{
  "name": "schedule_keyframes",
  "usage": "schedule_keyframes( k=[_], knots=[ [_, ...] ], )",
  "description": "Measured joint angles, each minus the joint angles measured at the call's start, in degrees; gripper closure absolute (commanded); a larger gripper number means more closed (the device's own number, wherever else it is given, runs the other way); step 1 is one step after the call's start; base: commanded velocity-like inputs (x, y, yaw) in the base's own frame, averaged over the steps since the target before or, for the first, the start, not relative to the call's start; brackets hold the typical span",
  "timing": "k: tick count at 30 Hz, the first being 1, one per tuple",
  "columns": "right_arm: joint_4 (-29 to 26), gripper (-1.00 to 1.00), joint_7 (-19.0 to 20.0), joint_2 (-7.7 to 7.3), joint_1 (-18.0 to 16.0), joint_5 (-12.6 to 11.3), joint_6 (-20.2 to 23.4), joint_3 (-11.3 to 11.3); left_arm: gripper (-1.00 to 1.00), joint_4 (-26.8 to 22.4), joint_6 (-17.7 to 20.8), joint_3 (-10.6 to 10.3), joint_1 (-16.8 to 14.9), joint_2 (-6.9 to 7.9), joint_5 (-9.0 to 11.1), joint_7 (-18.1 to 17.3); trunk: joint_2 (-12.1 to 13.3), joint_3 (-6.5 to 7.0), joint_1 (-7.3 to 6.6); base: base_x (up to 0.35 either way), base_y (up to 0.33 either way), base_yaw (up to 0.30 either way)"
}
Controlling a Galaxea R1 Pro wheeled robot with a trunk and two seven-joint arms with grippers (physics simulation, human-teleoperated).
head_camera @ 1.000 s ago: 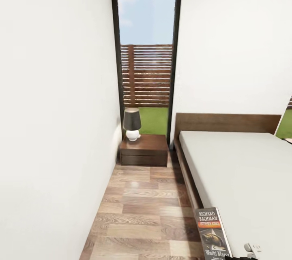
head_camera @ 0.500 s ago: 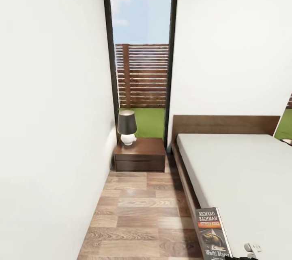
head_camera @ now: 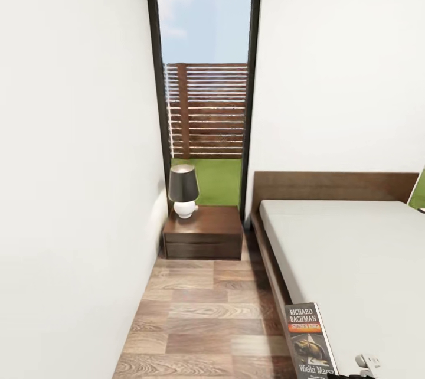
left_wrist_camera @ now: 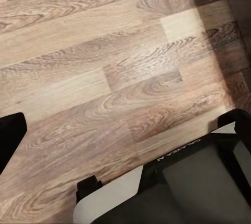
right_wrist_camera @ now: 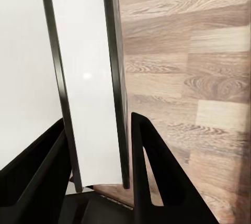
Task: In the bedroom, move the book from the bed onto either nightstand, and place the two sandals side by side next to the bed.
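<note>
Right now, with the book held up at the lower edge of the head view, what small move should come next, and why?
Probably roll forward along the floor strip toward the nightstand. The book appears clamped edge-on between the right gripper's fingers, while the nightstand still sits far ahead by the window; its top beside the lamp looks free for the book.

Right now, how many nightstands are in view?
1: the nightstand stands under the window, between the left wall and the bed, a lamp on it. Another may be hidden.
</note>
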Motion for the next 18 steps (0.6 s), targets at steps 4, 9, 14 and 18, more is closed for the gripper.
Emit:
schedule_keyframes(
  k=[4, 9, 14, 18],
  knots=[
    [0.0, 1.0, 0.0, 0.02, 0.0, 0.0, 0.0, 0.01, -1.0, -0.01, 0.0, 0.0, 0.0, 0.0, 0.0, 0.0, -0.01, 0.0, 0.0, 0.319, 0.0, 0.0],
    [0.0, 1.0, 0.0, -0.01, 0.0, 0.0, 0.0, 0.0, -1.0, -0.02, 0.0, 0.0, 0.0, 0.0, 0.0, 0.0, 0.0, 0.0, 0.0, 0.314, 0.0, 0.0],
    [0.0, 1.0, 0.02, 0.02, 0.0, -0.01, 0.0, 0.01, -1.0, -0.03, 0.0, 0.0, 0.0, 0.0, 0.0, 0.0, 0.0, 0.0, 0.0, 0.313, 0.0, 0.0],
    [0.0, 1.0, 0.04, -0.01, 0.0, 0.0, 0.0, 0.0, -1.0, -0.02, 0.0, 0.0, 0.0, 0.0, 0.0, 0.0, 0.0, 0.0, 0.0, 0.313, 0.0, 0.0]
  ],
)
